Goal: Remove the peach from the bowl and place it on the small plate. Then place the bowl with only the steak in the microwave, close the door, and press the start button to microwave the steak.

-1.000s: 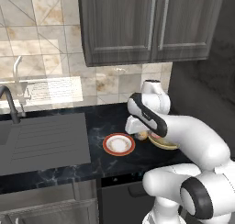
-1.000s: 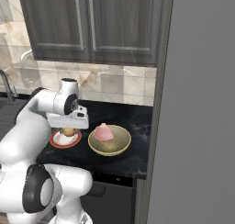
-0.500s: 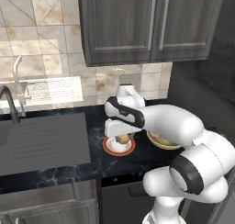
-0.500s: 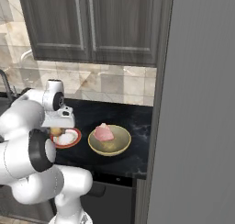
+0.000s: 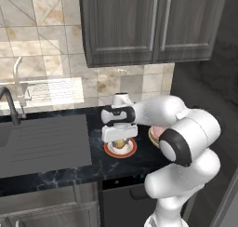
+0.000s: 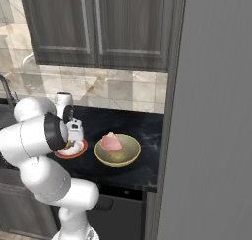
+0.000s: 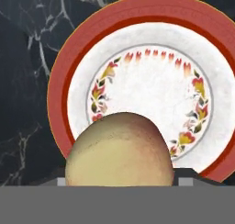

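We hold the peach (image 7: 119, 149) between our jaws, gripped, directly above the small plate (image 7: 69, 71). Beside them, the bowl (image 6: 117, 150) carries only the steak (image 6: 111, 142). Release, microwave loading, door and start remain.

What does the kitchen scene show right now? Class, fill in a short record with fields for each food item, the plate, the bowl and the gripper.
peach: between the gripper's fingers, directly over the small plate
small plate: on the dark counter, left of the bowl
bowl: on the counter, holding only the steak
steak: lying in the bowl
gripper: above the small plate, closed around the peach
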Available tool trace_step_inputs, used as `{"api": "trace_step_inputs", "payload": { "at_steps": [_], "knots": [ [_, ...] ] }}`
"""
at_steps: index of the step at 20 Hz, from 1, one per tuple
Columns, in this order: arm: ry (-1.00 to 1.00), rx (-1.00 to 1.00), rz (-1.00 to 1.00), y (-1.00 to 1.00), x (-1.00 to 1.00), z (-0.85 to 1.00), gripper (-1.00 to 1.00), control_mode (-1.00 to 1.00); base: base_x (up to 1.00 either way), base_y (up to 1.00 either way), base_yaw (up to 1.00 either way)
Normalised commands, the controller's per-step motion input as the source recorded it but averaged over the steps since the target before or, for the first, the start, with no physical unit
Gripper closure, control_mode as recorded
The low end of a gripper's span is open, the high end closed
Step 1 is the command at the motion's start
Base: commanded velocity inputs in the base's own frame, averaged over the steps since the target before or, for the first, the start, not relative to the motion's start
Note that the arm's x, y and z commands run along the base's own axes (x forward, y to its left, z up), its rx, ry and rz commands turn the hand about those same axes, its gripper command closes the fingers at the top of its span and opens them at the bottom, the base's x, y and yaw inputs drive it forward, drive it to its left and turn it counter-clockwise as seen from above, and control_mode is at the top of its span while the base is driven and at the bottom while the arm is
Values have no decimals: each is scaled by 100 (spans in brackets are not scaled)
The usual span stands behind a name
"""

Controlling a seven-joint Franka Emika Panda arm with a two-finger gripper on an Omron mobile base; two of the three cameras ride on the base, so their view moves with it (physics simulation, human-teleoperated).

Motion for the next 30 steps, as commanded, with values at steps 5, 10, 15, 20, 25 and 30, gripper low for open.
{"api": "trace_step_inputs", "payload": {
  "at_steps": [5,10,15,20,25,30],
  "knots": [
    [0,0,-4,0,27,-25,100,-100,0,0,0],
    [0,0,-4,0,9,-20,100,-100,0,0,0],
    [0,0,-6,-1,-2,-23,-100,-100,0,0,0],
    [0,0,-8,-20,-1,-7,-100,-100,0,0,0],
    [0,0,-9,-8,0,0,-100,-100,0,0,0],
    [0,0,-15,0,-11,2,-100,-100,0,0,0]
  ]
}}
